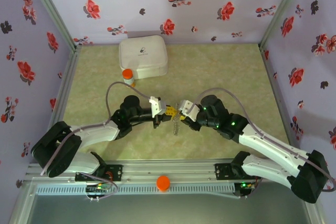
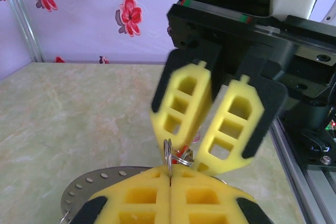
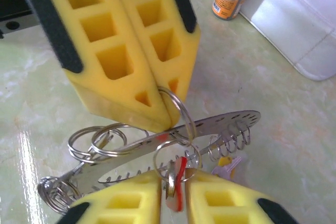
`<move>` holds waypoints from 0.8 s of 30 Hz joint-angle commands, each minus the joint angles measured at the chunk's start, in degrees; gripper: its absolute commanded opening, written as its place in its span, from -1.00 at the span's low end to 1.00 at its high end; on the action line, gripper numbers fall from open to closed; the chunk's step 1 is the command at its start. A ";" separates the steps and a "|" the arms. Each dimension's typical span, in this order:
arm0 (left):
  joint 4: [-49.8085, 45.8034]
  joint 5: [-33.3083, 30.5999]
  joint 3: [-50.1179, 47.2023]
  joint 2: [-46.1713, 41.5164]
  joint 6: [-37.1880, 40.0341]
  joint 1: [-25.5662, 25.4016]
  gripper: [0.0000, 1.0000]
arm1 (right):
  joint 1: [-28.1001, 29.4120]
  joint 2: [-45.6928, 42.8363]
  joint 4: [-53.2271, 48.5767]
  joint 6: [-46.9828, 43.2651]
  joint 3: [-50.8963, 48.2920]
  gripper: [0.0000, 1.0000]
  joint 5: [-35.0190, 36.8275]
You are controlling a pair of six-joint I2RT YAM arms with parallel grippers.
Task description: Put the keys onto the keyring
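Reaching in high from the near edge of the table [image 1: 220, 72], elbows bent, tips meeting midway. Clenched on a small split ring [image 3: 177, 109] with the left gripper [image 3: 167, 112]; closing around the red-tagged key [image 3: 179, 181] with the right gripper [image 2: 185, 164]. Hanging beneath both, the keyring [image 3: 220, 121], brass-headed key [image 3: 226, 164] just beside it.

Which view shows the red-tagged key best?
Right wrist view: the red-tagged key sits close up between the right fingers, its red tag clear. Left wrist view catches a red sliver among small rings. Top external view: too small to tell.
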 commanded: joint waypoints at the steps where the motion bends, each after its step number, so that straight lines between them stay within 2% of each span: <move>1: 3.91 1.16 -0.29 -1.59 -0.82 -0.14 -1.00 | -0.20 -0.49 -0.43 0.49 1.78 -0.83 -2.01; 5: 6.38 2.07 0.04 -1.78 -2.84 -0.18 -1.00 | 0.14 1.08 -0.98 -0.32 2.39 -1.00 -2.58; 11: 9.67 3.44 1.48 -2.09 -5.13 -0.19 -1.00 | 2.02 6.35 -3.17 -2.04 4.63 -1.00 -5.59; 16: 9.14 3.40 0.91 -2.97 -5.04 -0.06 -1.00 | 2.26 6.48 -4.02 -2.09 4.97 -1.00 -3.38; 20: 7.27 3.22 0.17 -2.83 -3.63 0.02 -1.00 | 2.25 2.43 -2.02 -2.03 3.08 -0.77 0.28; 21: 6.64 3.22 0.09 -2.62 -3.16 0.03 -1.00 | 2.16 1.31 -2.06 -1.99 2.58 -0.62 1.34; 24: 6.51 3.13 -0.01 -2.29 -2.66 0.06 -1.00 | 2.17 -1.79 -5.23 -3.84 2.20 -0.49 3.46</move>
